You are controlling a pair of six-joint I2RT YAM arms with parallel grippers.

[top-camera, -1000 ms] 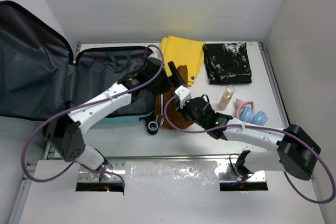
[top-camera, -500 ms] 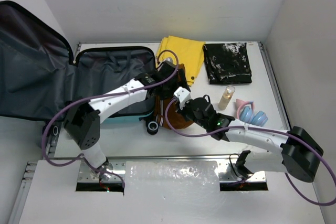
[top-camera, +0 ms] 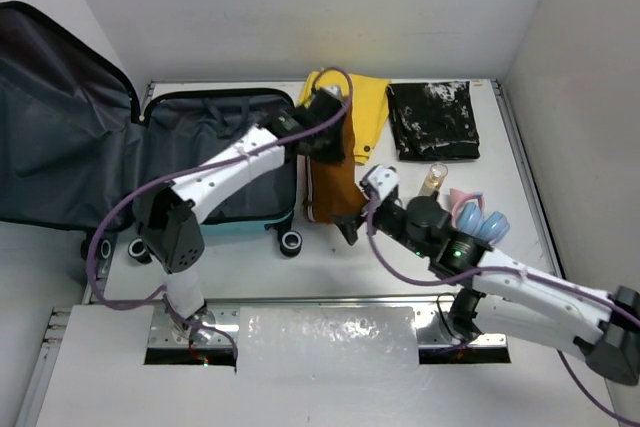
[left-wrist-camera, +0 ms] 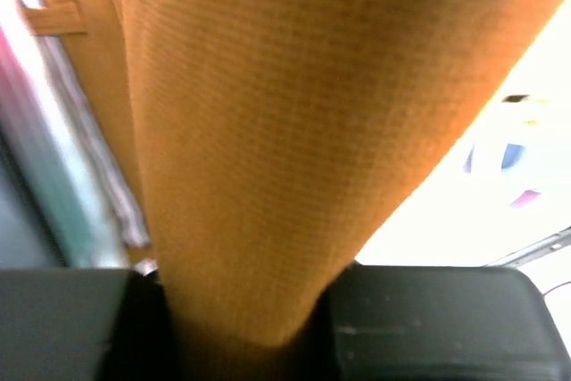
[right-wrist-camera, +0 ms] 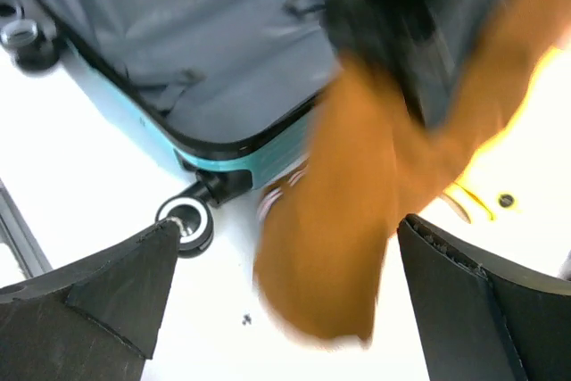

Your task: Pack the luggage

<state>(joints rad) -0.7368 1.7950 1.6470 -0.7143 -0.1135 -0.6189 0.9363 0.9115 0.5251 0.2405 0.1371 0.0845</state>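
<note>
Right gripper (right-wrist-camera: 287, 225), nearest: jaws wide apart, nothing between them. Beyond it, a brown garment (top-camera: 330, 185) hangs pinched in the closed left gripper (left-wrist-camera: 245, 310), whose fingertips the cloth hides from above. The luggage (top-camera: 190, 132) lies open at table left, its lid cut off by the frame edge. Behind, a yellow garment (top-camera: 368, 107) is partly covered.

Luggage (top-camera: 190, 127) at left, cloth (top-camera: 330, 192) just right of it, bottle (top-camera: 434, 183) farther right, folded garment (top-camera: 435, 122) behind bottle

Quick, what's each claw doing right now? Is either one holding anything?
Left gripper: closed on the orange-brown cloth, which hangs from it.
Right gripper: open, holding nothing.
</note>
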